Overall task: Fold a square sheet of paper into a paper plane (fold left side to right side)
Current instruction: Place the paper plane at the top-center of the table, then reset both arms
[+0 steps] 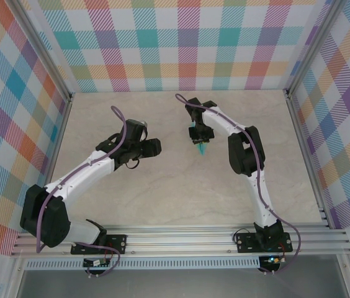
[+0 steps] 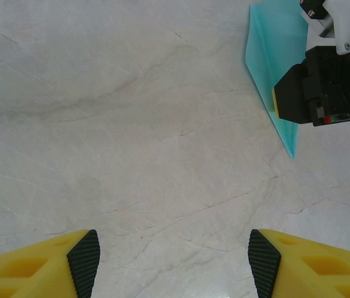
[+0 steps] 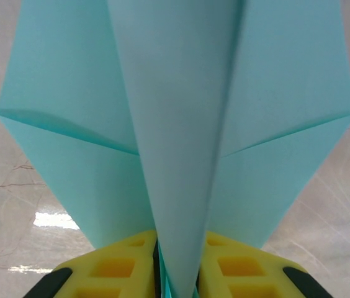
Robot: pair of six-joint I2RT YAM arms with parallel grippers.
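The paper plane (image 1: 200,148) is a narrow turquoise dart. It has a crisp centre crease, with wings spread to either side. The right gripper (image 3: 178,273) pinches its keel near the middle of the table (image 1: 162,205), and its sharp tip points toward the near edge.

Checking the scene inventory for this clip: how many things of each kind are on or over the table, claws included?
Turquoise paper plane: 1
Claws: 2 (left claw, right claw)
Total: 3
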